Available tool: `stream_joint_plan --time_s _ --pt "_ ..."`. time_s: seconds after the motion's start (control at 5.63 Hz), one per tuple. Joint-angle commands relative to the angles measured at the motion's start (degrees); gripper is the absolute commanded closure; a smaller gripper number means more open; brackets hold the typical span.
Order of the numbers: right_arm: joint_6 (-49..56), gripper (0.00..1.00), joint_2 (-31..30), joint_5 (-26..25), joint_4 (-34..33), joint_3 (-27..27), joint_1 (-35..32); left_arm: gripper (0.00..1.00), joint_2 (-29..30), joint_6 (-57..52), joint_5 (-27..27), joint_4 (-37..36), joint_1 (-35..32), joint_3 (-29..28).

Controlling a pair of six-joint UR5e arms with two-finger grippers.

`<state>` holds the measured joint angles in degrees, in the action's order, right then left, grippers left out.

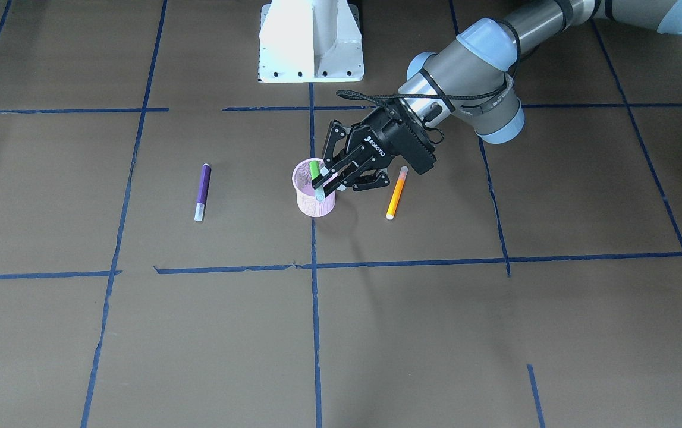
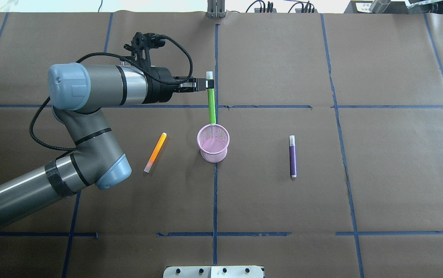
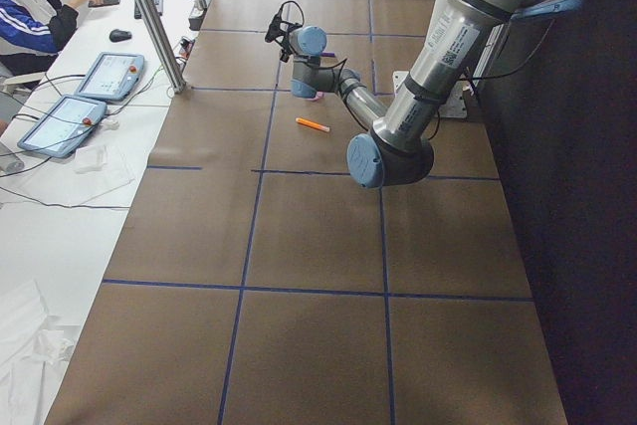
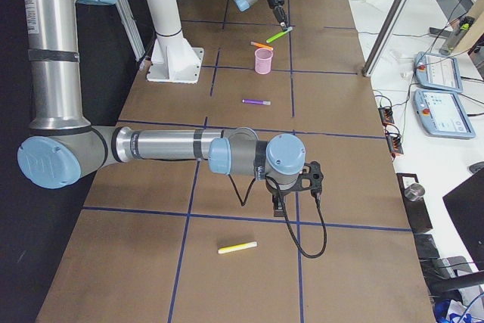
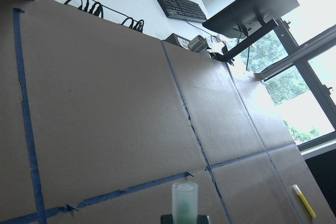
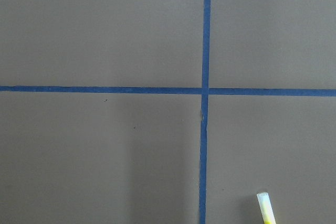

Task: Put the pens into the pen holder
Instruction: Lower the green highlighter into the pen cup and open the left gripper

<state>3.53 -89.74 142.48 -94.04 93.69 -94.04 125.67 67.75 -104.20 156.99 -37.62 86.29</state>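
Overhead exterior: left pincer (image 2: 209,84) clamps green pen (image 2: 211,104) near its cap; lower tip at pen holder (image 2: 213,148) rim, depth unclear.
Right pincer (image 4: 279,206): side view only; empty, opening cannot be told.
Worktop (image 2: 360,58): orange pen (image 2: 155,152), purple pen (image 2: 292,156) flank pen holder.

left arm (image 2: 90,88) stretched forward, jaws pinched on the green pen (image 2: 211,104); right arm (image 4: 166,145) folded low, wrist down
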Motion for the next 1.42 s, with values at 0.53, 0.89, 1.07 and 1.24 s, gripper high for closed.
stream_joint_plan --time_s 0.53,0.89,1.07,1.24 --pt "-0.1 0.0 -0.4 0.0 -0.1 -0.1 0.0 1.0 -1.3 -9.2 13.8 0.4 8.1 -0.7" --pt "-0.3 0.0 -0.4 0.0 -0.1 -0.1 0.0 1.0 -1.3 -9.4 15.1 0.6 8.7 -1.5" --pt "-0.4 0.0 -0.2 0.0 0.0 0.0 0.0 0.54 -1.3 -9.7 15.1 0.6 8.5 -1.5" --pt "-0.4 0.0 0.0 0.0 0.0 0.0 0.0 0.01 -1.3 -9.6 15.1 0.6 8.4 -1.2"
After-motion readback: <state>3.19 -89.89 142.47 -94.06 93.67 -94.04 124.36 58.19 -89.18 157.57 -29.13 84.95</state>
